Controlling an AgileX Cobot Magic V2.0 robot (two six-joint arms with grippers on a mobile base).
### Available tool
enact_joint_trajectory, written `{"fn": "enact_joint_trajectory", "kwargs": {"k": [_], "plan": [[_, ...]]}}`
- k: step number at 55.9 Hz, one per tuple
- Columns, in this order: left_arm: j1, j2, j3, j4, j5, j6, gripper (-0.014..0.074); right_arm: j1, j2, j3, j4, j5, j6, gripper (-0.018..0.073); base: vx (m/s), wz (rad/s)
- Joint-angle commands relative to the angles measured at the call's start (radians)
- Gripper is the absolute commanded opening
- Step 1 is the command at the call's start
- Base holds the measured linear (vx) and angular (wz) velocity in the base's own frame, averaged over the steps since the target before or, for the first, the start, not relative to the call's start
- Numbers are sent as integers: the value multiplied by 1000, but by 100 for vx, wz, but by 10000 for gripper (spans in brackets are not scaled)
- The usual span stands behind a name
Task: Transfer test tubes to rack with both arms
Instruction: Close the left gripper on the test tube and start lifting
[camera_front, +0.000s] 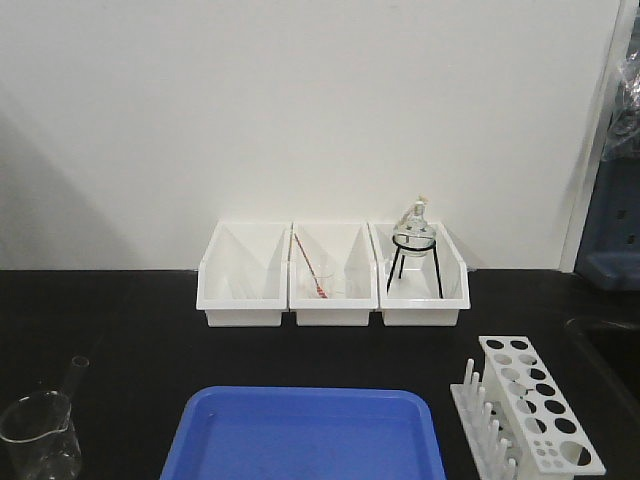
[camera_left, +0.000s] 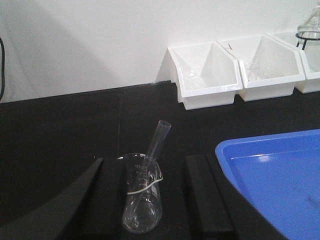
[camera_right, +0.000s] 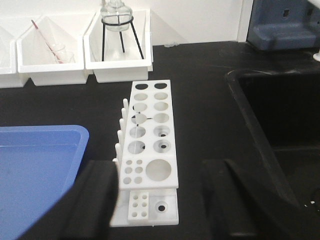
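Observation:
One clear test tube (camera_left: 159, 137) leans in a glass beaker (camera_left: 142, 200) at the counter's front left, its open end sticking out above the rim; the front view shows the same test tube (camera_front: 72, 377) and beaker (camera_front: 40, 435). My left gripper (camera_left: 147, 160) is open, its black fingers still short of the beaker. The white rack (camera_right: 150, 130) stands at the front right, also seen as the rack (camera_front: 535, 415) in the front view, and the holes in view hold nothing. My right gripper (camera_right: 156, 164) is open, still short of the rack's near end.
A blue tray (camera_front: 310, 435) lies between beaker and rack at the front. Three white bins (camera_front: 330, 280) line the back wall; the right one holds a flask on a black tripod (camera_front: 415, 235). A black sink (camera_right: 280, 110) drops away right of the rack.

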Motion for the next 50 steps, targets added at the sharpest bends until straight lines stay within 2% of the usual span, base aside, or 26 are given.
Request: {"fn": "enact_joint_trajectory", "kwargs": {"k": [1,7,11,30,44,50], "plan": [[-3,47,-32,57,-71,56,468,1,9,-35,-8,-89,-1,542,0,0],[-3,128,-32,145,-117,133,471,1,9,-35,-8,-87,-1,551,0,0],[-3,202,-34,173,-207,149,471,1,9,-35,-8,-88,-1,552,0,0],[-3,602,-170,166,-424,150,471,1,9,-35,-8,-83,-1,552,0,0],[-3,815,-308,166,-471,152,471,1,9,-35,-8,-82,-1,552,0,0],[-3,882,-359,166,-481,202,486,1,9,-35,-8,-81,-1,552,0,0]]}}
